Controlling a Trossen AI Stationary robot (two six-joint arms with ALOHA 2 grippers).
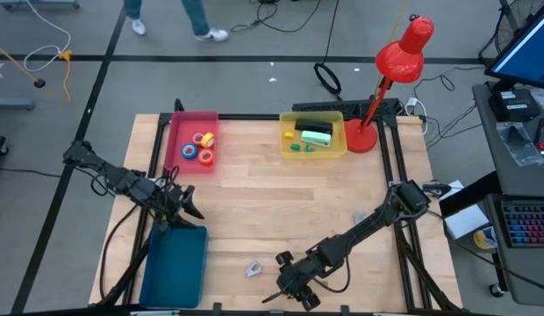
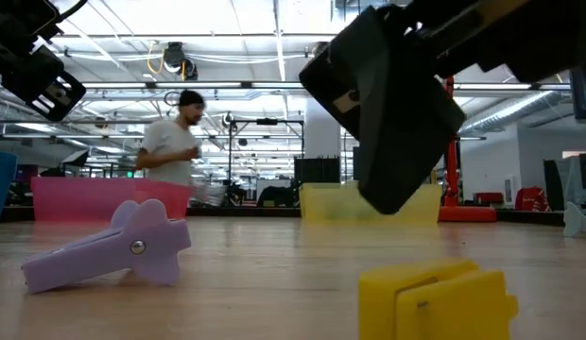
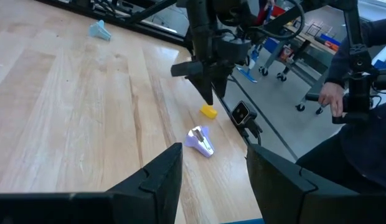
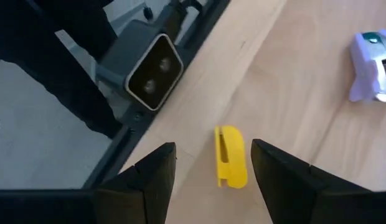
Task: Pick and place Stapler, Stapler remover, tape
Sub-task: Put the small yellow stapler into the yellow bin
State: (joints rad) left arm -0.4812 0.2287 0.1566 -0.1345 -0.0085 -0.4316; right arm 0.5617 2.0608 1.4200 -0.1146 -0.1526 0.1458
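A small yellow clip-like piece (image 4: 230, 157) lies at the table's near edge. My right gripper (image 4: 213, 148) hovers just above it, open, one finger on each side, touching nothing. The low view shows a gap between the gripper (image 2: 392, 142) and the piece (image 2: 435, 300). A lavender staple remover (image 1: 253, 268) lies flat to its left. Several tape rolls (image 1: 203, 147) sit in the pink tray (image 1: 180, 132) at the far left. A green and black stapler-like item (image 1: 316, 134) lies in the yellow tray (image 1: 338, 147). My left gripper (image 1: 189, 209) waits open by the blue tray (image 1: 175, 263).
The low camera (image 4: 152, 68) is mounted on the frame at the near edge, close beside the yellow piece. A light blue piece (image 1: 360, 217) lies toward the right. A red desk lamp (image 1: 399, 61) stands at the far right corner. A person (image 2: 175, 137) moves in the room behind.
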